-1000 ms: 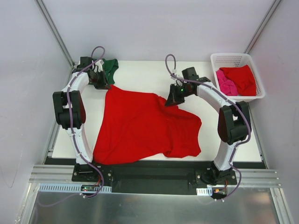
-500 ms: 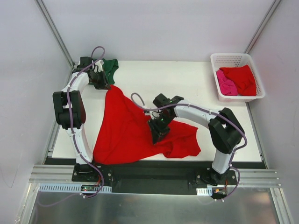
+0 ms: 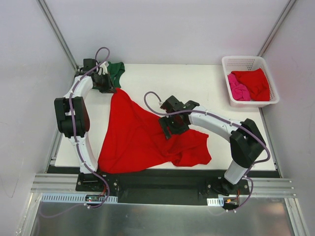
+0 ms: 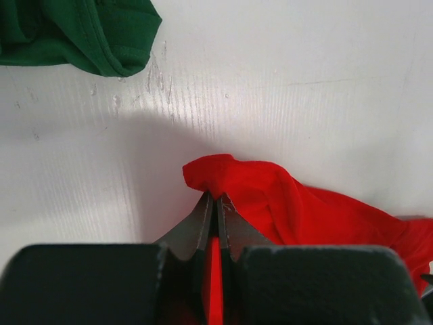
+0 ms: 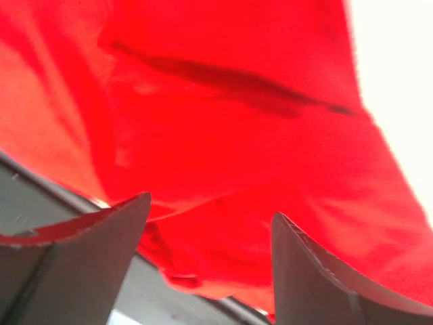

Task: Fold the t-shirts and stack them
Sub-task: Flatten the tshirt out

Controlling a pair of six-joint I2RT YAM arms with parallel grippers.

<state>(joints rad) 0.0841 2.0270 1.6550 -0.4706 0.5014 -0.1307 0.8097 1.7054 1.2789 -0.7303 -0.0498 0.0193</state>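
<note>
On the counter [image 3: 197,83], the half-folded red t-shirt [image 3: 133,137] is clamped at one corner by the left jaws, right jaws parted; a fresh edge probably must be gripped next.

Bright, even light from above; sharpness uneven between views.
The top view is sharp and evenly lit, with soft shadows cast on the table [image 3: 197,83]. In the left wrist view a grey shadow is spread from 6 toward 9 o'clock. In the right wrist view the red t-shirt [image 5: 223,135] is blurred, and the corner at 1 o'clock is blown out white.
</note>
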